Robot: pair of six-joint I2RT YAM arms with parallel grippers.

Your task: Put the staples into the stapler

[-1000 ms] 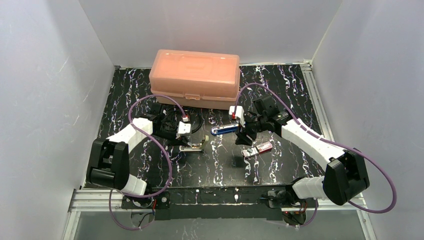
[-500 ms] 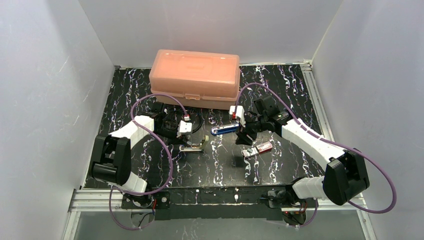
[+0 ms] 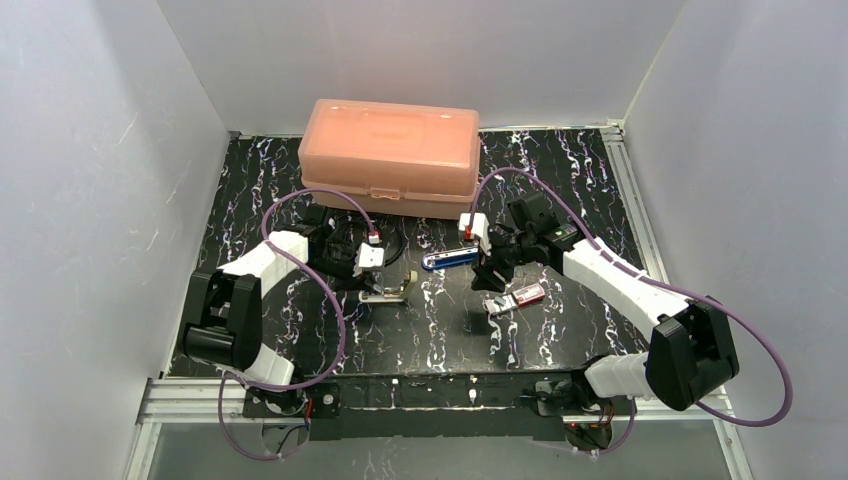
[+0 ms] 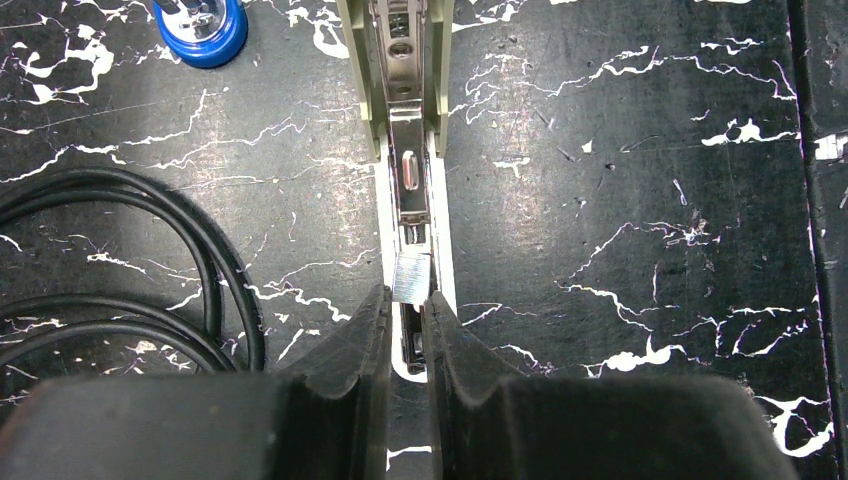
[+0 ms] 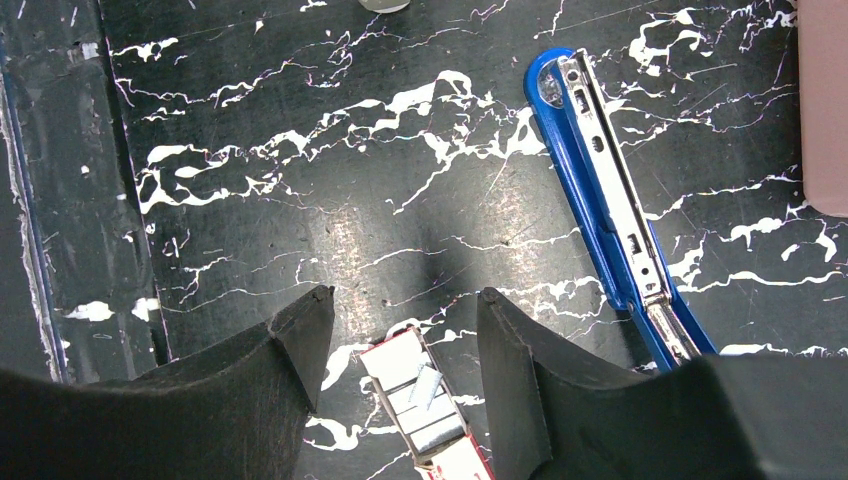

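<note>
A cream stapler (image 3: 386, 291) lies open on the black marbled table, its metal channel running up the left wrist view (image 4: 406, 120). My left gripper (image 3: 366, 274) (image 4: 408, 300) is nearly shut, its tips pinching the near end of a short silvery strip of staples (image 4: 411, 277) that sits in that channel. The pink-red staples box (image 3: 516, 297) (image 5: 425, 410) has its white tray slid out with silvery staples showing. My right gripper (image 3: 489, 281) (image 5: 405, 310) is open, well above the table near the box. A blue stapler (image 3: 448, 259) (image 5: 605, 190) lies open beside it.
A large pink plastic case (image 3: 388, 156) stands at the back of the table. A black cable loop (image 4: 150, 260) lies behind the cream stapler. The blue stapler's rounded end (image 4: 205, 22) shows at the top of the left wrist view. White walls enclose the sides.
My left arm's elbow has shifted slightly inward; its gripper stays at the cream stapler. The right arm, the box and both staplers have not moved.
</note>
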